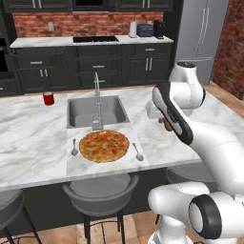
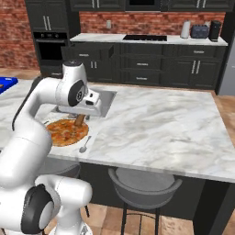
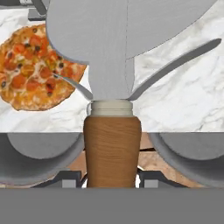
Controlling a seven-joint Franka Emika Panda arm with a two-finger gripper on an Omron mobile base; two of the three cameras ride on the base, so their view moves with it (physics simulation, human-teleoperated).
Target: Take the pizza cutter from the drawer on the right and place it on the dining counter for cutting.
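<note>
Clamped in the gripper (image 3: 112, 177), the pizza cutter (image 3: 112, 131) hangs above the dining counter (image 3: 188, 105), handle pointing down, just beside the pizza (image 3: 35, 70).

Both base cameras sit behind the arm, at its seven and five o'clock, looking forward and down at middle range over the same dining counter (image 1: 28, 143) and pizza (image 1: 104, 146), while the hand camera looks closely along the pizza cutter (image 3: 112, 100).

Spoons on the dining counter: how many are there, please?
2. One spoon lies left of the pizza, another spoon right of it, both on the dining counter. The arm may hide more.
</note>
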